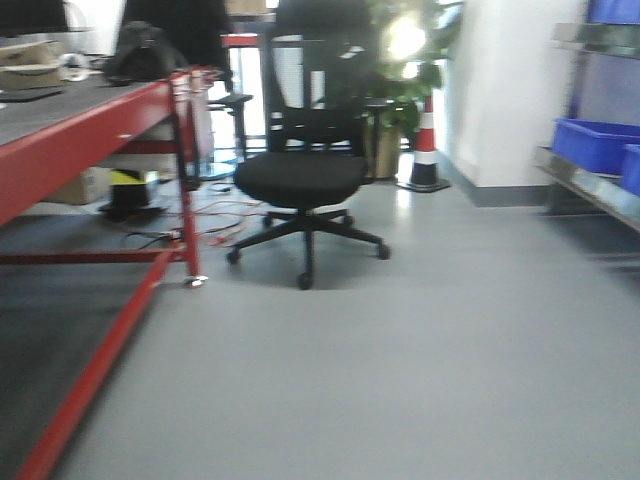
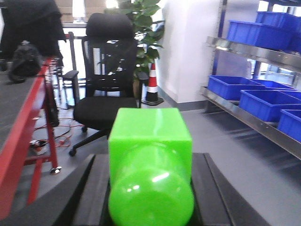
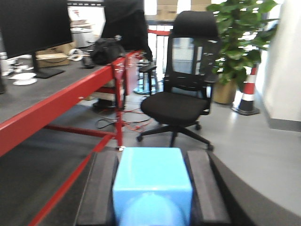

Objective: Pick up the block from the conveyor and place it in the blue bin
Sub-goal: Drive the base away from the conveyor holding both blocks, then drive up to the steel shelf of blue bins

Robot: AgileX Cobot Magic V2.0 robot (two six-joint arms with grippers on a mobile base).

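Observation:
In the left wrist view my left gripper (image 2: 150,159) is shut on a bright green block (image 2: 149,141) with a rounded glossy end, held between its black fingers (image 2: 94,188) above the floor. In the right wrist view my right gripper (image 3: 151,154) is shut on a light blue block (image 3: 151,181) between its black fingers (image 3: 207,188). Several blue bins (image 2: 235,87) stand on a metal rack at the right; they also show in the front view (image 1: 595,145). The conveyor is out of view. Neither gripper shows in the front view.
A black office chair (image 1: 300,180) stands ahead on the grey floor. A red-framed table (image 1: 90,135) with a dark top runs along the left, carrying a bag and monitors. A traffic cone (image 1: 427,145) and a potted plant stand by the white wall.

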